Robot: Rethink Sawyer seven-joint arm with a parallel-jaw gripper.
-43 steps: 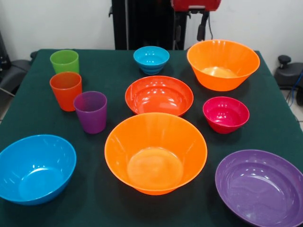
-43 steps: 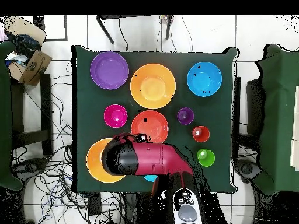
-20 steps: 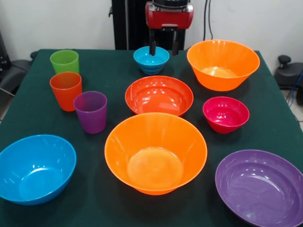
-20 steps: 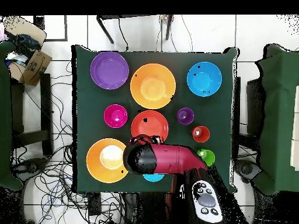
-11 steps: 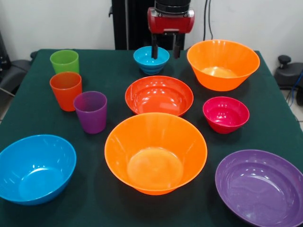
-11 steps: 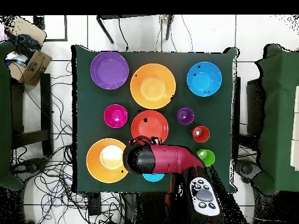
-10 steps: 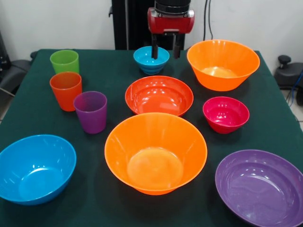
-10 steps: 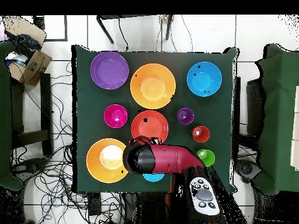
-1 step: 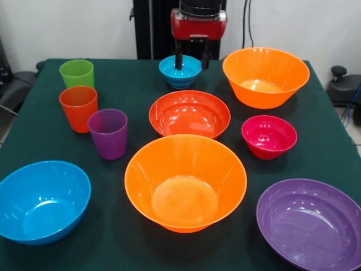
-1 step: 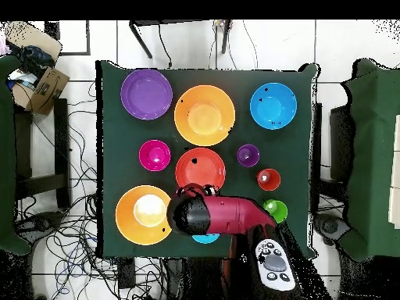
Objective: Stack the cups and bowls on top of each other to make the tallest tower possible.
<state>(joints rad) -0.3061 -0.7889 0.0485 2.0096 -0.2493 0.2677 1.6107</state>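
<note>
the pincer (image 9: pixel 191 61) hangs straight down from the red wrist block, its two dark fingers (image 9: pixel 179 60) spread apart, one on each side of the small teal-blue bowl (image 9: pixel 180 71). the tips sit well above that bowl's rim, and nothing is held between them; they do not touch the bowl. from above, the red and black arm (image 10: pixel 219 214) lies nearly level across the near edge of the bench (image 10: pixel 113 156), its rounded black end covering most of the teal bowl, of which only a sliver shows.

just in front of the teal bowl sits the shallow red-orange bowl (image 9: pixel 189 114), and beside the pincer, at the far corner, stands one large orange bowl (image 9: pixel 265 77). the small magenta bowl (image 9: pixel 269 136) sits near the red-orange one. the second large orange bowl (image 9: pixel 185 181) is at the middle front, with the large blue bowl (image 9: pixel 42 200) and large purple bowl (image 9: pixel 310 222) at the two front corners. the green cup (image 9: pixel 77 73), orange cup (image 9: pixel 78 108) and purple cup (image 9: pixel 108 133) stand upright in a slanting row along one side, close together. every piece rests apart on the green cloth; nothing is stacked.
</note>
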